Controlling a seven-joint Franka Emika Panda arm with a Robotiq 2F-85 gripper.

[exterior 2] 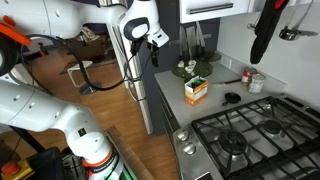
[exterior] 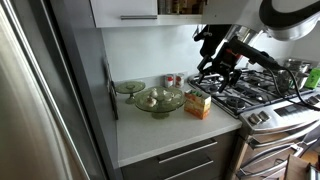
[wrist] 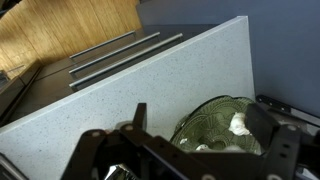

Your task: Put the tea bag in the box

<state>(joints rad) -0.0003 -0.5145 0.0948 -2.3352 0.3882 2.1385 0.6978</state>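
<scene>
The yellow-orange box [exterior: 198, 104] stands on the white counter [exterior: 150, 125] next to the stove; it also shows in an exterior view [exterior 2: 196, 90]. A green-tinted glass bowl [exterior: 158, 100] beside it holds small white pieces, one likely the tea bag [wrist: 238, 124]. The bowl fills the lower right of the wrist view [wrist: 215, 130]. My gripper [exterior: 212, 72] hangs above the box and stove edge, well clear of the counter. In the wrist view its fingers [wrist: 200, 114] are spread wide and empty. It appears dark in an exterior view [exterior 2: 156, 59].
A smaller glass bowl [exterior: 130, 88] sits further back on the counter. Two small cans [exterior: 172, 80] stand by the wall. The gas stove [exterior: 255, 95] with a pot [exterior: 298, 68] is beside the box. A fridge [exterior: 45, 90] bounds the counter's other end.
</scene>
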